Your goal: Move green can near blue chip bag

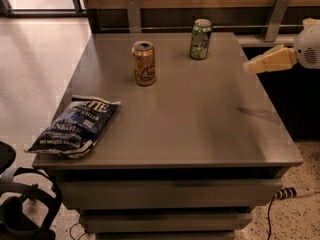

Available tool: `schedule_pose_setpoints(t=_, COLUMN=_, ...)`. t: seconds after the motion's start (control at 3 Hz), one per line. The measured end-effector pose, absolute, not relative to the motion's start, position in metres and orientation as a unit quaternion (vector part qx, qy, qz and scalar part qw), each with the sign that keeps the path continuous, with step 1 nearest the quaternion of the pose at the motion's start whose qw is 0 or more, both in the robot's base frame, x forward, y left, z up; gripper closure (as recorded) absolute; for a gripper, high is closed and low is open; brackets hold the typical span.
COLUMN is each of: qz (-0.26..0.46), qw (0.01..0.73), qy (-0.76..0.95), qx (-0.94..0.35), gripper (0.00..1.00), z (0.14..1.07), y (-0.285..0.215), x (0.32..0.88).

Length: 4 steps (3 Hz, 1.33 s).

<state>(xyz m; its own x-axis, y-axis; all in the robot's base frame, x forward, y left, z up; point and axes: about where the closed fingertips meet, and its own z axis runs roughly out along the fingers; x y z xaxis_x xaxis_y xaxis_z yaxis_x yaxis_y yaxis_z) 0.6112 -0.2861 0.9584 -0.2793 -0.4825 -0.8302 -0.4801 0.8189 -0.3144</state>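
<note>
Just over the right edge of the table (200, 134), my jaws hang above the surface, reaching leftward from the white arm (307, 49); whether they stand wide or narrow, I cannot tell. Nearest, ahead of the jaws and a little toward the back wall, the green can (200, 39) stands upright near the table's rear edge. Farther left, the orange-gold can (144, 63) stands upright, apart from the green one. Farthest from the jaws, at the table's front left corner, the blue chip bag (75, 126) lies flat, well apart from both cans.
</note>
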Motion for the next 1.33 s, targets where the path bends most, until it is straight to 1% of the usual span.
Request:
schedule_pose_setpoints(t=0.33, qz=-0.003, qw=0.559, qy=0.781, qx=-0.277, gripper=0.00, z=0.966, y=-0.301, x=0.643)
schedule_pose_setpoints(t=0.67, qz=-0.003, qw=0.559, qy=0.781, qx=-0.277, gripper=0.00, z=0.966, y=-0.301, x=0.643)
schedule_pose_setpoints(t=1.33, qz=0.060, qw=0.562, qy=0.771, qx=-0.293, gripper=0.00, z=0.947, y=-0.254, x=0.699)
